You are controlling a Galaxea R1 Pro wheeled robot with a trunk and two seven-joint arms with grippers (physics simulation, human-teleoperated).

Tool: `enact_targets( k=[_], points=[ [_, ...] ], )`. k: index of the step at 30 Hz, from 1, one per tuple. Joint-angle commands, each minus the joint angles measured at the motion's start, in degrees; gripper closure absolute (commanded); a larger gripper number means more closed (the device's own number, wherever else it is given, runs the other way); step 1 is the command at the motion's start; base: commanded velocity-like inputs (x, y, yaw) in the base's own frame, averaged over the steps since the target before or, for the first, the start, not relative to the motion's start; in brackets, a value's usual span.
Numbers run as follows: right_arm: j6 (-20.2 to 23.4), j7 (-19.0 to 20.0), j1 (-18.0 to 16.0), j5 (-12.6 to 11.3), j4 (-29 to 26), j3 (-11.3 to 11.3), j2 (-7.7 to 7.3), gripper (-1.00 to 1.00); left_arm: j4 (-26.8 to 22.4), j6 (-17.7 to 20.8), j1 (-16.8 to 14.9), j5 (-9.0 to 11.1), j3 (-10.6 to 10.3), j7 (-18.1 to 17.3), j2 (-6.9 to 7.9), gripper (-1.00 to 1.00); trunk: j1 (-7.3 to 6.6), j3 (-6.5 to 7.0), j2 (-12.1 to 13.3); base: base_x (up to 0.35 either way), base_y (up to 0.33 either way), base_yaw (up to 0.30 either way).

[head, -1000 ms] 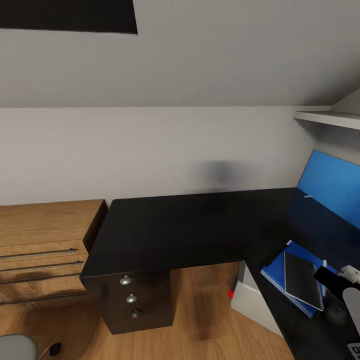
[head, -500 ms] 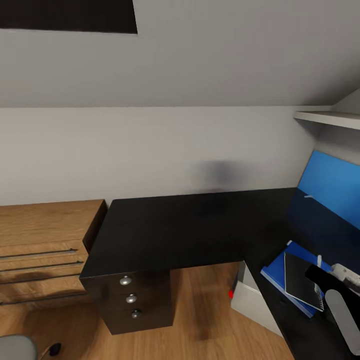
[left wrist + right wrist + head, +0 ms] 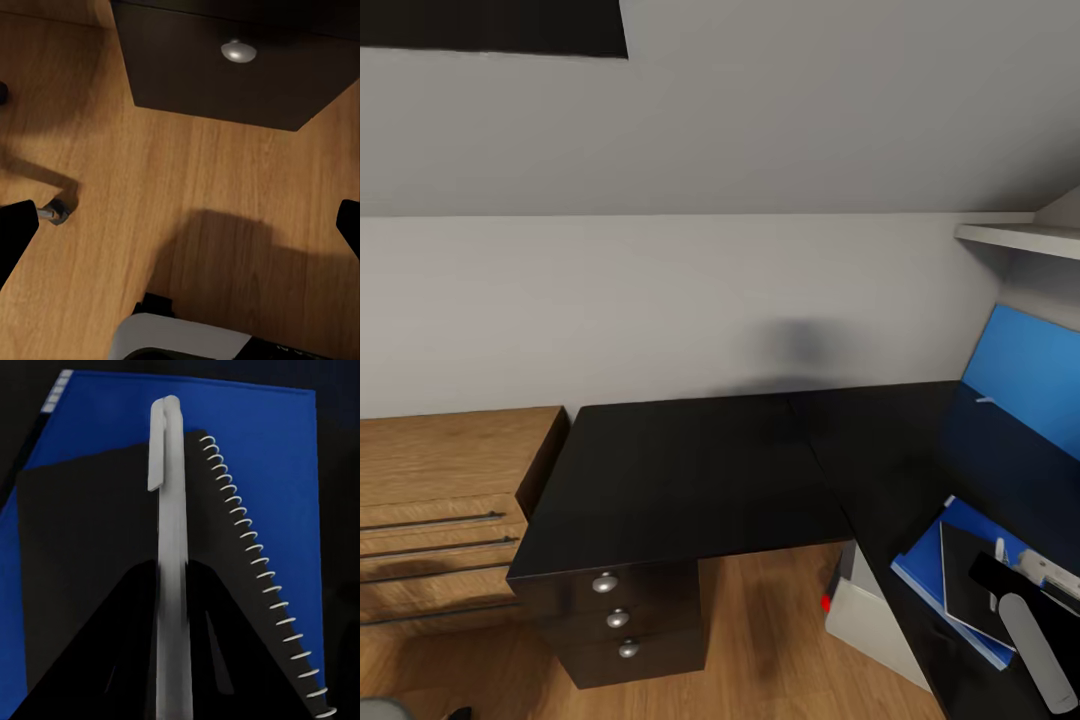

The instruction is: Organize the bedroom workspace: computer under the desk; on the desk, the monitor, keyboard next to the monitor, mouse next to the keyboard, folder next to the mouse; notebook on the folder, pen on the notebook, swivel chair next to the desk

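The black-topped desk runs along the wall and turns at the right. On its right wing lies the blue folder with the dark spiral notebook on top. My right gripper hovers over the notebook, shut on the white pen. In the right wrist view the pen runs lengthwise over the notebook, beside its spiral, with the folder behind; whether it touches is unclear. The grey computer stands under the desk. My left gripper is open above the wood floor.
A black drawer unit with round knobs sits under the desk's left end. A low light-wood chest of drawers adjoins it. A blue wall panel and a white shelf are at the right. A castor rests on the floor.
The head camera has shifted, moving the whole scene slightly. My right gripper with the pen has come in from the right, further over the notebook.
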Motion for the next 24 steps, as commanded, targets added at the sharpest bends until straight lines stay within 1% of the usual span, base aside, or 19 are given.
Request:
enact_targets(
  k=[1, 6, 12, 14, 15, 16, 20, 21, 24],
  points=[
    [0.1, -0.2, -0.1, -0.5, 0.0, 0.0, -0.03, 1.0, -0.1, -0.1, 0.0, 0.3, 0.1, -0.1, -0.04, -1.0, 0.01, -0.05, 0.0, 0.011, 0.0, 0.0],
    [-0.1, -0.2, -0.1, -0.6, 0.1, 0.0, -0.04, 1.0, -1.8, -0.2, 0.0, 0.5, 0.2, -0.1, -0.11, -1.0, 0.01, -0.05, 0.0, 0.003, 0.0, 0.0],
    [-0.2, -0.2, -0.1, -0.6, 0.2, -0.1, 0.12, 1.0, -2.3, -0.2, 0.0, 0.5, 0.2, -0.1, -0.13, -1.0, 0.01, -0.05, 0.0, 0.0, 0.0, 0.0],
    [-2.3, -0.2, -0.1, -0.7, 0.4, 0.0, 0.17, 1.0, -2.3, -0.2, 0.0, 0.5, 0.2, -0.1, -0.13, -1.0, 0.01, -0.05, 0.0, 0.0, 0.0, 0.0],
    [-4.1, -0.2, -0.1, -0.7, 0.9, 0.4, 0.2, 1.0, -2.3, -0.2, 0.0, 0.5, 0.2, -0.1, -0.13, -1.0, 0.01, -0.05, 0.0, 0.0, 0.0, 0.0],
    [-4.7, -0.2, -0.1, -0.7, 1.1, 0.8, 0.18, 1.0, -2.3, -0.2, 0.0, 0.5, 0.2, -0.1, -0.13, -1.0, 0.01, -0.05, 0.0, 0.0, 0.0, 0.0],
    [-8.6, -0.2, -0.5, -0.6, 2.8, 4.5, 0.14, 1.0, -2.3, -0.2, 0.0, 0.5, 0.2, -0.1, -0.13, -1.0, 0.01, -0.05, 0.0, 0.0, 0.0, 0.0],
    [-9.3, -0.2, -0.6, -0.6, 3.2, 5.1, 0.14, 1.0, -2.3, -0.2, 0.0, 0.5, 0.2, -0.1, -0.13, -1.0, 0.01, -0.05, 0.0, 0.0, 0.0, 0.0],
    [-9.9, -0.2, -0.8, -0.6, 3.5, 5.5, 0.14, 1.0, -2.3, -0.2, 0.0, 0.5, 0.2, -0.1, -0.13, -1.0, 0.01, -0.05, 0.0, 0.0, 0.0, 0.0]
  ],
)
